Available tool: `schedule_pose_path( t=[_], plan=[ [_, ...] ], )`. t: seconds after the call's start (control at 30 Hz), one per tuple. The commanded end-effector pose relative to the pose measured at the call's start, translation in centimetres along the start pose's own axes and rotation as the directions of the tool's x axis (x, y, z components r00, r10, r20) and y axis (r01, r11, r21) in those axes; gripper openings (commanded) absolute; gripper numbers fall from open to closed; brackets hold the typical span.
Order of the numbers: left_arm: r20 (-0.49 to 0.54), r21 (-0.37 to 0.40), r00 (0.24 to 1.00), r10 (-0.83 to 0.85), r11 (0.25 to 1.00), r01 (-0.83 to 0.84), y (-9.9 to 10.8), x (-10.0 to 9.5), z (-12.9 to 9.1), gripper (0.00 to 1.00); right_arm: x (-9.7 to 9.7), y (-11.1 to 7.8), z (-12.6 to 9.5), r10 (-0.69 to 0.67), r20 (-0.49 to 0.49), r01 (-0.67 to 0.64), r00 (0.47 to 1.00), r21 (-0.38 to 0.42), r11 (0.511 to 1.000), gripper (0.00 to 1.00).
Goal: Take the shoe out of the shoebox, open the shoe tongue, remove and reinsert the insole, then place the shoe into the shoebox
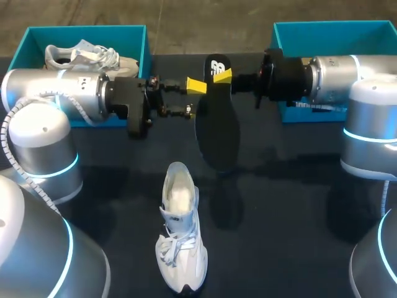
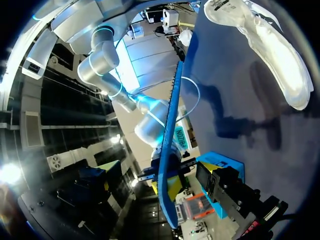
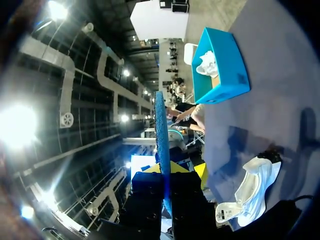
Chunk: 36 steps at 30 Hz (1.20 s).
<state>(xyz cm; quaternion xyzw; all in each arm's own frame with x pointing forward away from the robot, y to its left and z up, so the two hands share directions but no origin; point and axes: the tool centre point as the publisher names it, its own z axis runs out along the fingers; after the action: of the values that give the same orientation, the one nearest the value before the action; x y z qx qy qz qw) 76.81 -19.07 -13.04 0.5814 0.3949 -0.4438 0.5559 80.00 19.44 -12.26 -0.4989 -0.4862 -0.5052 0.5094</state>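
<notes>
A black insole [image 1: 218, 124] hangs above the table, toe end down. My right gripper [image 1: 222, 74] is shut on its heel end. In the right wrist view the insole [image 3: 160, 145] shows edge-on, rising from between the fingers of the right gripper [image 3: 165, 172]. My left gripper [image 1: 193, 98] is open, its tips at the insole's left edge; I cannot tell whether they touch it. The left wrist view shows the insole [image 2: 172, 135] edge-on just ahead. The white shoe [image 1: 180, 239] lies on the table, toe toward the front edge, its opening facing up and empty. It also shows as the shoe [image 2: 270, 50] and the shoe [image 3: 250, 192].
A teal shoebox [image 1: 139, 37] at the back left holds a second white shoe [image 1: 87, 57]. Another teal box [image 1: 335, 31] stands at the back right, behind my right arm. The dark table [image 1: 291, 205] surrounds the shoe.
</notes>
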Motion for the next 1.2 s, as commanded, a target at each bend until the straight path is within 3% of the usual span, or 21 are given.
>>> schedule_pose_path(
  t=[0.03,0.13,0.23,0.6,0.77,0.9,1.0,1.2],
  plan=[
    [-0.001,-0.019,1.0,-0.01,1.0,0.01,0.0,0.4,0.6,0.85,-0.1,0.0,0.2,-0.001,-0.001,0.001,1.0,-0.002,1.0,0.0],
    [-0.001,-0.025,1.0,-0.021,0.999,0.021,0.0,0.7,0.7,0.76,-0.1,0.0,0.2,-0.001,-0.001,0.001,1.0,-0.002,1.0,0.0],
    [-0.001,-0.034,1.0,-0.03,0.999,0.03,0.2,0.9,1.0,0.52,-0.1,0.0,0.2,-0.001,-0.001,0.001,1.0,-0.002,1.0,0.0],
    [0.009,-0.038,0.999,-0.036,0.999,0.037,0.4,0.6,1.9,0.39,-0.1,0.0,0.2,-0.001,-0.001,0.001,1.0,-0.002,1.0,0.0],
    [0.007,-0.025,0.999,-0.038,0.999,0.038,0.2,0.6,2.2,0.24,-0.1,0.0,0.2,-0.001,-0.001,0.001,1.0,-0.002,1.0,0.0],
    [0.005,-0.016,0.999,-0.038,0.999,0.039,0.1,0.6,2.3,0.21,-0.1,0.0,0.2,-0.001,-0.001,0.001,1.0,-0.002,1.0,0.0],
    [0.002,-0.016,0.999,-0.039,0.999,0.04,0.2,0.8,2.4,0.0,-0.1,0.0,0.2,-0.001,-0.001,0.001,1.0,-0.002,1.0,0.0],
    [0.0,-0.013,0.999,-0.04,0.999,0.04,0.2,0.9,2.5,0.0,-0.1,0.0,0.2,-0.001,-0.001,0.001,1.0,-0.002,1.0,0.0]
  ],
)
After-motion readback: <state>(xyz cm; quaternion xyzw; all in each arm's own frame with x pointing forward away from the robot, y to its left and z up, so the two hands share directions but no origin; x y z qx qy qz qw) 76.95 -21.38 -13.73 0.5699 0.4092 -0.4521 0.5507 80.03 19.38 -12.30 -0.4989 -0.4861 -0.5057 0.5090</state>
